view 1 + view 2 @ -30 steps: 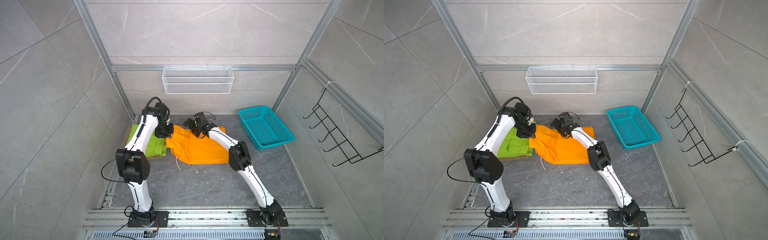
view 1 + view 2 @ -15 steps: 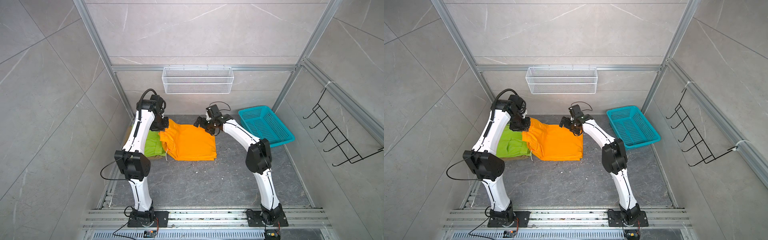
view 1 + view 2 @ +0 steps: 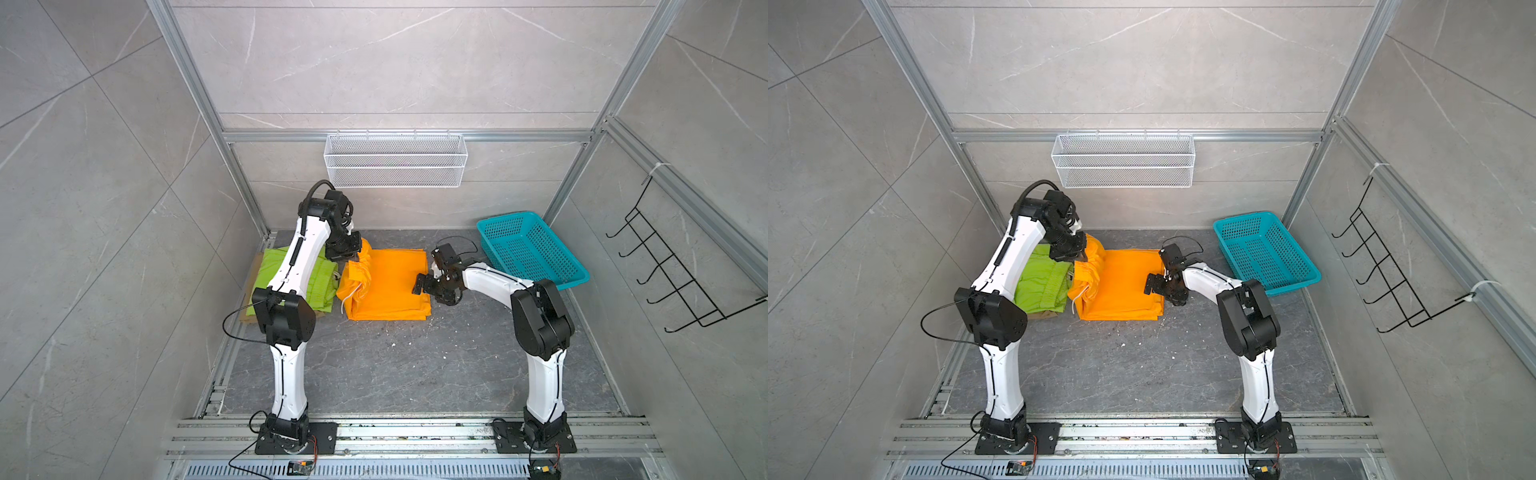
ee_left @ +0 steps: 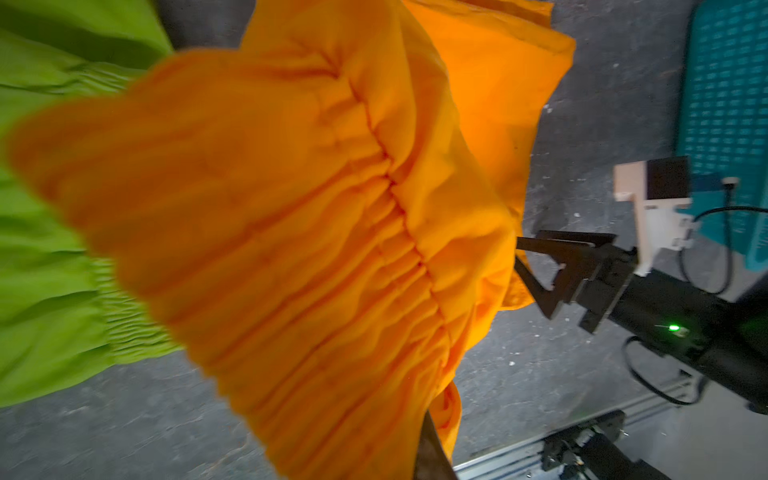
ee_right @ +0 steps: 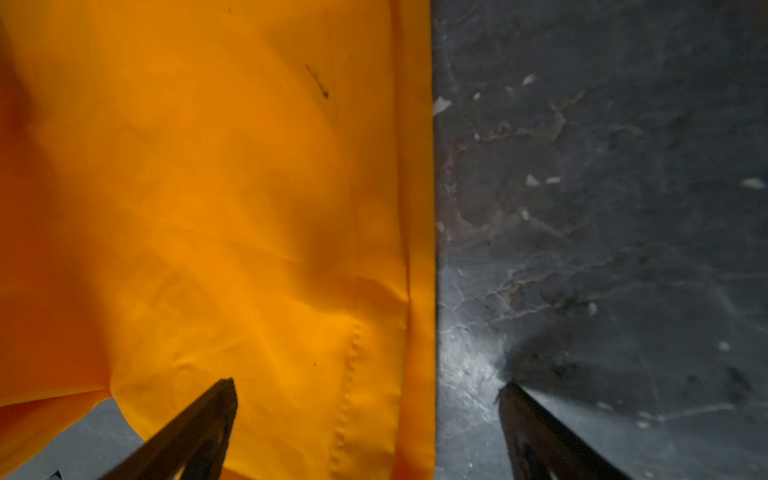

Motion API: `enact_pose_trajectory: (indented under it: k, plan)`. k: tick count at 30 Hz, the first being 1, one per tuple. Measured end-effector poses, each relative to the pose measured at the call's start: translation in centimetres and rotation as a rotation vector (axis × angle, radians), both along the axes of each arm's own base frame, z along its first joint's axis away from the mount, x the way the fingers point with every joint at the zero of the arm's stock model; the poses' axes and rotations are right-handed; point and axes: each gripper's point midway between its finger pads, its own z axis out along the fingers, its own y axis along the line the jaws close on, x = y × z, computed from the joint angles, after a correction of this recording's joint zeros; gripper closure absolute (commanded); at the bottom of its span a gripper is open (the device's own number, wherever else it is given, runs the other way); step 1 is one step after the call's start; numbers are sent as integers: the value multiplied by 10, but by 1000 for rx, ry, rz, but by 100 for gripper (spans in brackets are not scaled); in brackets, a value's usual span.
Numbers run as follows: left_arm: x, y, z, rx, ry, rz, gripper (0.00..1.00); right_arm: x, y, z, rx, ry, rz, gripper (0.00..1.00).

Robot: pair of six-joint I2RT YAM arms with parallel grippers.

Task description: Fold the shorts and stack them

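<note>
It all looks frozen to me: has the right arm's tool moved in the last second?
Yes. The right tool swung across the orange shorts toward the teal basket, and now stands open over the shorts' basket-side edge.

The left arm [image 3: 301, 257] arches high, left claw [image 3: 348, 258] pinched shut on the orange shorts [image 3: 390, 286] (waistband end); right arm [image 3: 494, 282] reaches low, right claw [image 3: 434, 292] spread wide, pointing down.

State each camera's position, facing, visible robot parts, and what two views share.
Both top views: high in front, looking down at the bright orange fabric shorts; both arms show whole.
Left wrist: on the left arm, facing the waistband that the left tool grips; the open right tool shows beyond.
Right wrist: looks down past the right tool's fingers at the shorts' edge.
Shared: both wrist views show the orange shorts.
</note>
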Motion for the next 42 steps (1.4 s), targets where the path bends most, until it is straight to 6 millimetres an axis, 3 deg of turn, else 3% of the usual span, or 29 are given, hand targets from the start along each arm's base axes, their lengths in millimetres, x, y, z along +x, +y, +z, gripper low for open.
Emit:
enact_pose_trajectory:
  k: [9, 16, 22, 27, 29, 30, 32, 35, 37, 42]
  plan:
    - [14, -69, -6, -223, 28, 12, 96, 6, 14, 0, 67, -44, 1, 0]
    - [19, -112, -39, -342, 99, 45, 95, 9, 25, 0, 88, -69, 13, 0]
    - [29, -138, -50, -413, 103, 57, 88, 9, 27, 0, 93, -72, 17, 0]
    - [34, -145, -68, -441, 110, 69, 77, 7, 25, 1, 85, -69, 25, 0]
    - [35, -146, -76, -446, 114, 72, 64, 3, 22, 1, 66, -59, 33, 0]
    - [35, -147, -80, -450, 117, 75, 50, -1, 18, 1, 54, -50, 37, 0]
    - [34, -151, -87, -471, 123, 68, 1, -11, 8, 2, 31, -34, 43, 0]
    - [31, -157, -90, -505, 134, 60, 0, -21, -11, 18, 18, -39, 32, 0]
    - [32, -160, -84, -527, 123, 45, 0, -23, -29, 38, 21, -64, 7, 0]
    - [21, -147, -41, -564, 33, 18, 0, -12, -69, 104, 44, -204, -82, 0]
